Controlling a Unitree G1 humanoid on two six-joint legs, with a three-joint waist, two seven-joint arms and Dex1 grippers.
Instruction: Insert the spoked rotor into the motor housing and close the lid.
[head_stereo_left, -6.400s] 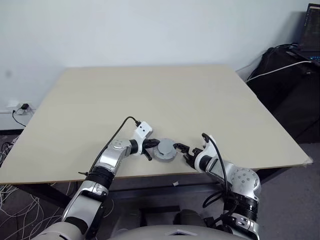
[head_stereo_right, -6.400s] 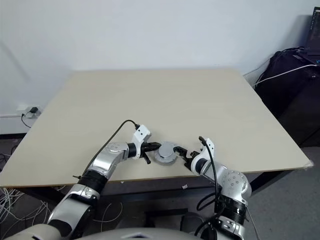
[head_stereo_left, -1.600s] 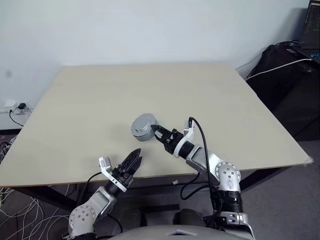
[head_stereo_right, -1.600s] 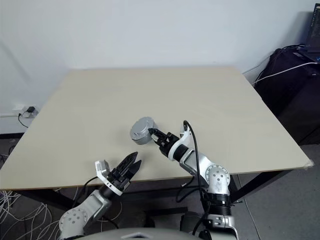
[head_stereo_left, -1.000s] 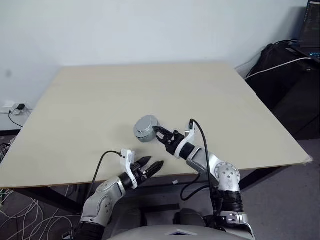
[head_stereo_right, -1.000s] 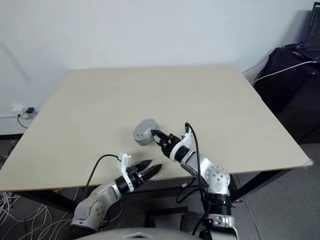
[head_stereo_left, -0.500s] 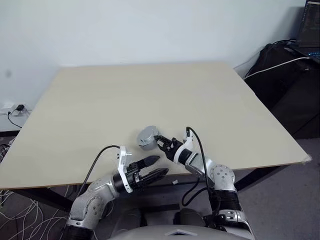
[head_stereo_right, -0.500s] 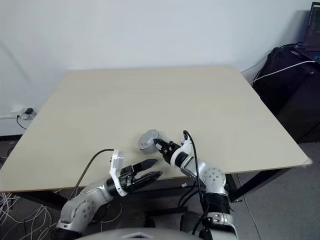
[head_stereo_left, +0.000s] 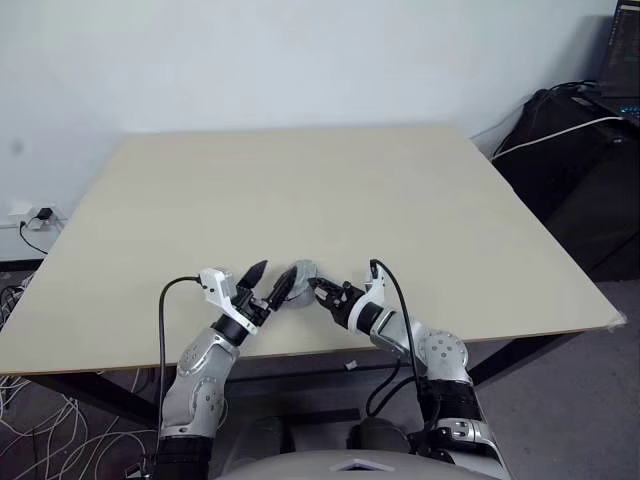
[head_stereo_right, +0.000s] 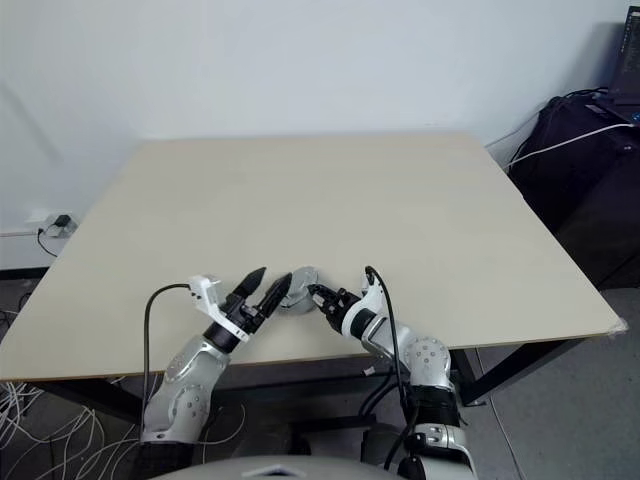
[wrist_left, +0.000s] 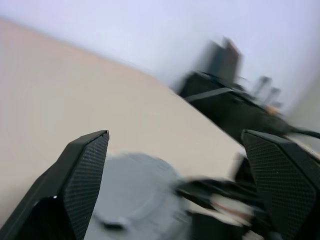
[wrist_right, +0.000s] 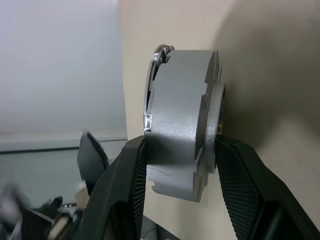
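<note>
Low in the centre of the head views, near the front edge of the table (head_stereo_left: 400, 190), the right gripper (head_stereo_left: 316, 289) is clamped on a grey round assembly, the motor housing (head_stereo_left: 298, 275) with the lid (wrist_right: 150, 120) seemingly on it; the right wrist view shows the two black fingers (wrist_right: 125, 185) pressing its flat sides, the part turned edge-on against the tabletop. Whether it rests on the wood or hangs just above is hard to tell. Just left of it in the frame, the left gripper (head_stereo_right: 262, 286) has its jaws spread wide apart, holding nothing, one fingertip (head_stereo_left: 282, 285) close beside the housing.
</note>
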